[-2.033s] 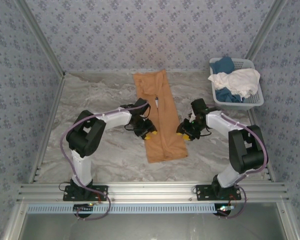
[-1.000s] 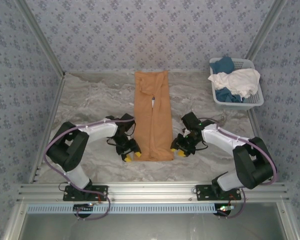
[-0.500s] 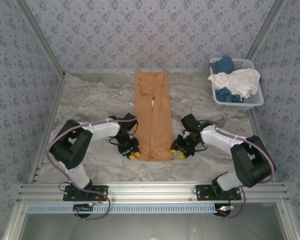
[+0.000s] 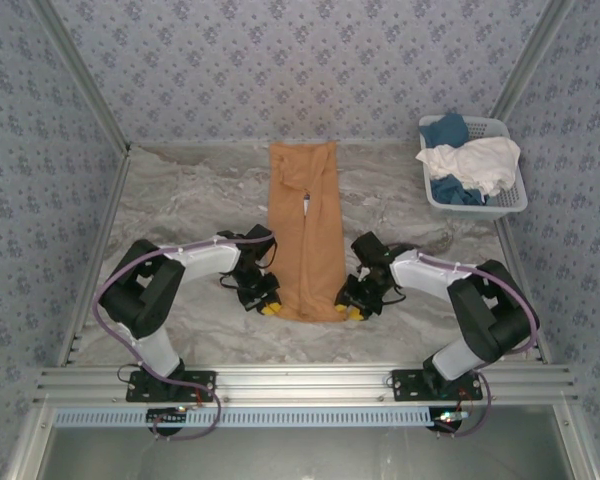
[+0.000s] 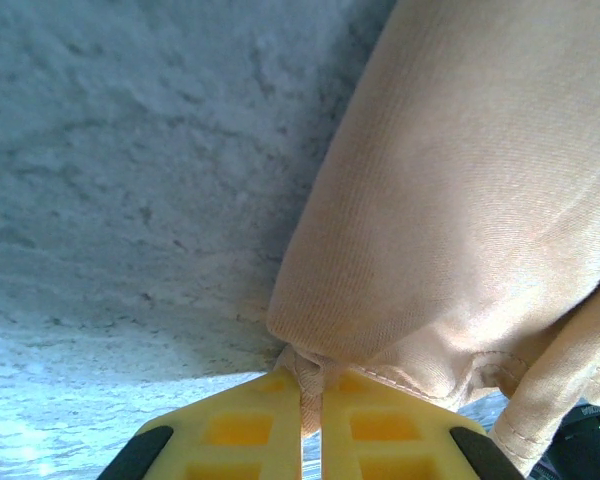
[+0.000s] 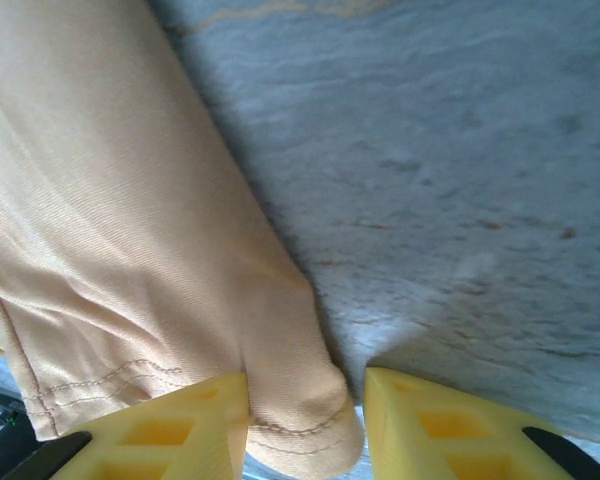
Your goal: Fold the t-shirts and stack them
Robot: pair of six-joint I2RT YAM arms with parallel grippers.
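The orange-tan cloth t-shirt (image 4: 305, 235) lies as a long narrow strip on the marbled surface (image 4: 180, 200), left gripper (image 4: 268, 307) pinching 1 near corner, right gripper (image 4: 352, 312) spread around the other; crosswise folds and the white and blue shirts (image 4: 470, 160) in the white lattice basket (image 4: 477, 211) seemingly remain.

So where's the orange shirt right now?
Overhead, the orange shirt lies as a long strip mid-table, its near corners at the left gripper and right gripper; the basket sits back right.

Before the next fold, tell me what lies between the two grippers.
The near end of the orange-tan t-shirt spans the stretch between the left gripper and the right gripper, each at one corner, seen in the top external view.
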